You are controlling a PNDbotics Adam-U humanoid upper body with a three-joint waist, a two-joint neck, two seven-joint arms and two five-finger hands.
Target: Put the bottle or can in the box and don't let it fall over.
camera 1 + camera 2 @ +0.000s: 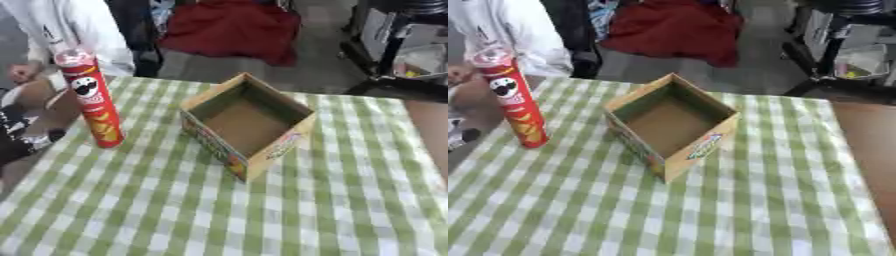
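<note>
A tall red crisp can (94, 102) with a clear lid stands upright on the green and white checked tablecloth (175, 200), near the table's left edge. An open cardboard box (249, 122) sits to the right of it at the table's middle, turned corner-on to me, and its inside is bare. A hand-width gap separates can and box. My left hand (19, 134) shows as a black and silver shape at the left edge, just left of the can's lower half and apart from it. My right hand shows in no view.
A person in white (70, 25) sits behind the table's far left corner, close to the can's top. Bare brown tabletop (430, 130) shows at the right, beyond the cloth. Red cloth (232, 27) and dark equipment (394, 45) lie on the floor behind.
</note>
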